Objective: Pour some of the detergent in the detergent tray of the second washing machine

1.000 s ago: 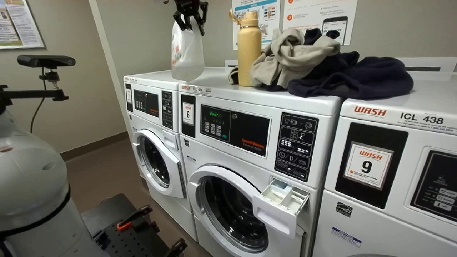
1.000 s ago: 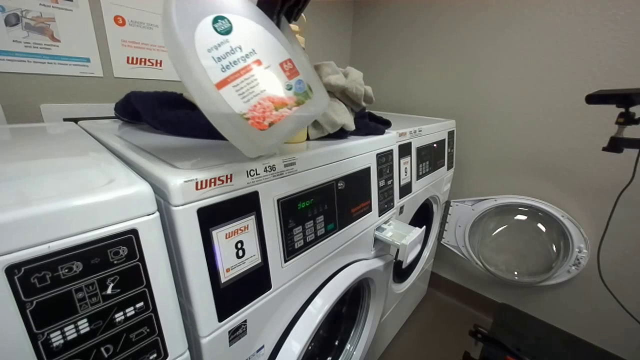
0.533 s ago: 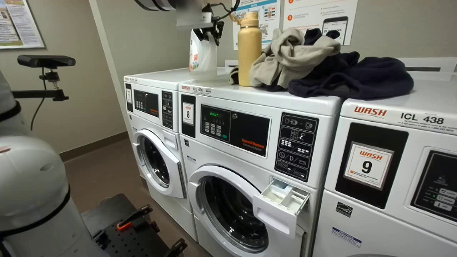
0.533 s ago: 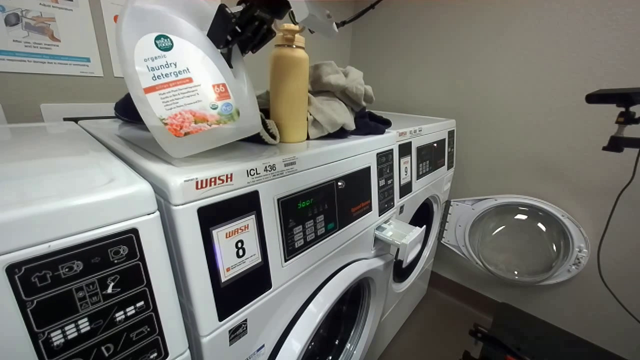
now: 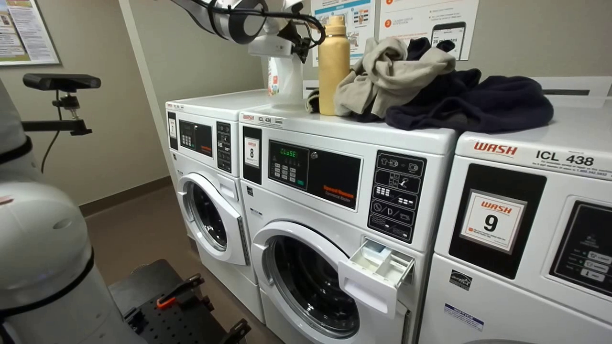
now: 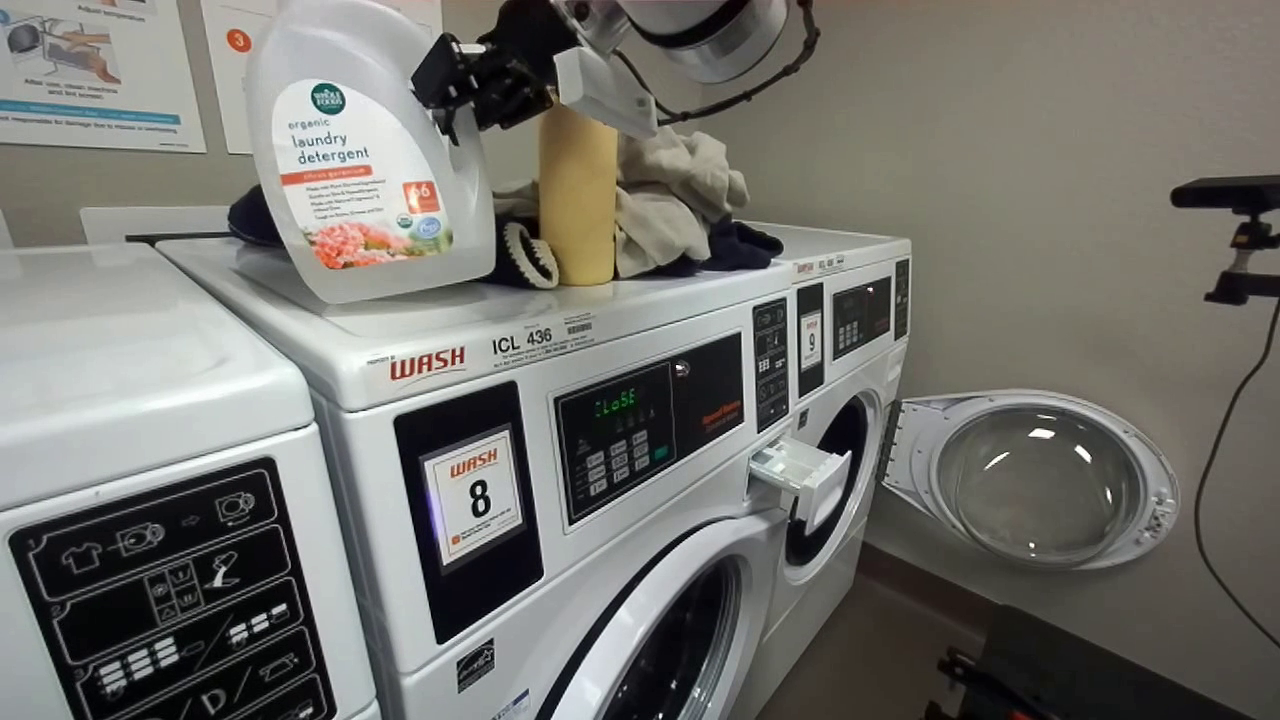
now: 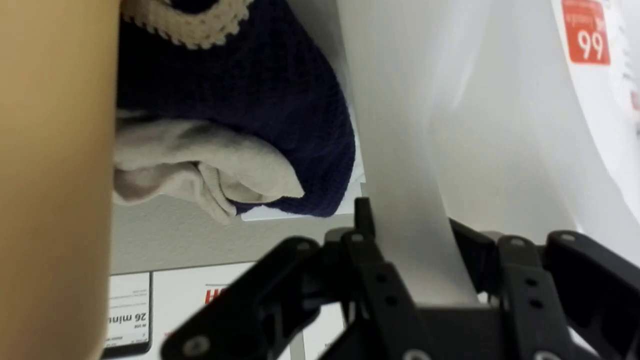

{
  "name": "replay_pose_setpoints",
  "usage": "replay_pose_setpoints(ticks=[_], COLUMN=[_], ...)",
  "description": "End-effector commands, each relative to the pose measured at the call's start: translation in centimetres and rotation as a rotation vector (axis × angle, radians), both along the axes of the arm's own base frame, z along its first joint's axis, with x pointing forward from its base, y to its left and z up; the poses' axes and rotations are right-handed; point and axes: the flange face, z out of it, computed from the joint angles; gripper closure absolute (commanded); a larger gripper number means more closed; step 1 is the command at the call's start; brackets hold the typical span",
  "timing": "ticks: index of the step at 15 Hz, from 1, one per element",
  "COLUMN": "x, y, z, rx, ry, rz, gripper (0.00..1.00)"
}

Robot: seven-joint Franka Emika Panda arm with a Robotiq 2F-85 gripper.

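Note:
The detergent is a translucent jug with a red-and-white label. It is close to upright at the left front of the second washing machine's top. Its base is at or just above the surface; I cannot tell which. My gripper has its fingers on both sides of the handle. The wrist view shows the gripper opening around that handle, with the detergent's body at right. The cap is out of view. The second washing machine has an "8" sticker. Its detergent tray sticks out, pulled open, and it also shows in an exterior view.
A tan-yellow bottle stands close beside the gripper; it fills the left of the wrist view. Beige and navy clothes lie behind it. Machine 9 is alongside, and a round door hangs open.
The detergent has moved back from the front edge, towards the bottle in an exterior view, and from tilted to nearly upright. More of the arm shows. The display changed from "door" to "CLOSE".

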Motion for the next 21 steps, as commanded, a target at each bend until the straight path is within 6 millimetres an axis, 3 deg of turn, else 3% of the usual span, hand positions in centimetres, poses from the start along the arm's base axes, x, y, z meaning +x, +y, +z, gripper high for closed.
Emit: replay_pose_setpoints(ticks=[1,4,7,14,21], x=[-2.7,-4.1,-5.7,-8.7,-10.8], y=[0.7,1.4,1.4,0.3,1.5], z=[2.4,3.5,4.7,6.9,9.3], rx=[0.025,0.024,0.017,-0.094,-0.297], ry=[-0.100,-0.128,-0.134,-0.092,0.099], rz=[0.015,0.033,0.039,0.044,0.055], gripper=[0.42,0.18,0.00,0.00,0.00])
